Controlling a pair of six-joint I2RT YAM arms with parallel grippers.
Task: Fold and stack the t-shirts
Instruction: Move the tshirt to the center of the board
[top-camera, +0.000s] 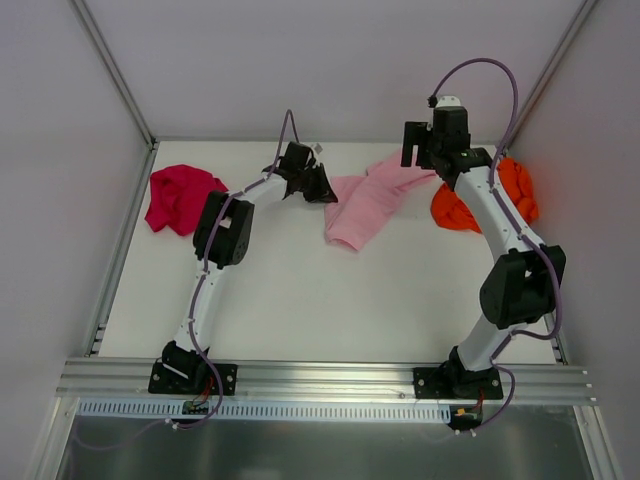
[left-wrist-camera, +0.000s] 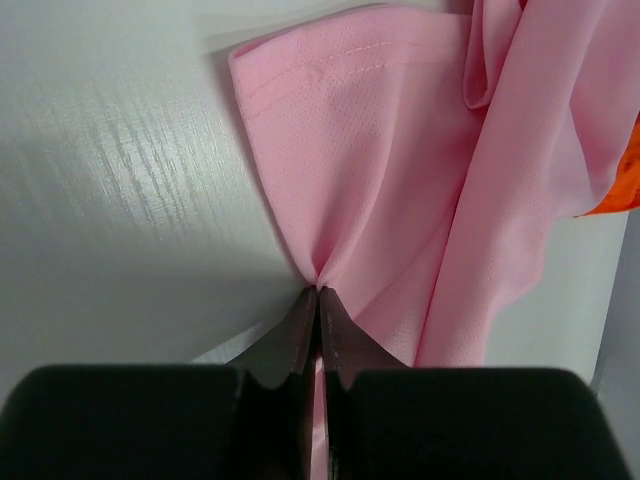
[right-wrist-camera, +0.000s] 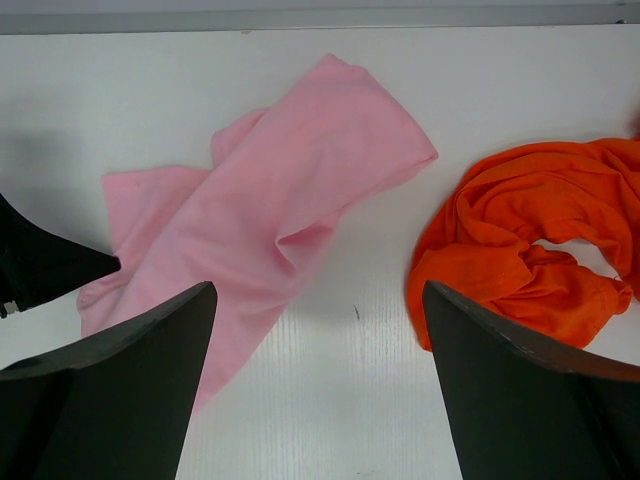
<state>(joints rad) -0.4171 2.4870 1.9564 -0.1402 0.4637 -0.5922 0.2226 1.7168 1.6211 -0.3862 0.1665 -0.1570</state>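
- The flat white table (top-camera: 300, 300) takes up most of the top view, with all 3 shirts along its far side.
- 2 white-and-black robot arms are bolted at the near edge. The left arm (top-camera: 225, 225) reaches to the far middle, and the right arm (top-camera: 510, 270) goes up the right side to the far edge.
- The light pink cloth t-shirt (top-camera: 365, 210) is the biggest of the shirts. It's rumpled and lies flat-ish at the far middle, running diagonally from far right to near left.
- The bright orange cloth t-shirt (top-camera: 455, 210) is bunched up in the far right corner, partly hidden behind the right arm from above. In the right wrist view it (right-wrist-camera: 530, 230) sits near the pink one (right-wrist-camera: 270, 190), with a strip of bare table between them.
- The magenta-red cloth t-shirt (top-camera: 180, 198) is a crumpled heap at the far left, well apart from the other 2.
- The right gripper (right-wrist-camera: 318, 290) has its jaws spread wide with nothing in them. It hangs above the table with the pink shirt on one side and the orange on the other.
- The left gripper (left-wrist-camera: 317, 292) is clamped tight on the pink shirt's (left-wrist-camera: 400, 180) left edge. The fabric puckers into a pinch right at the fingertips.
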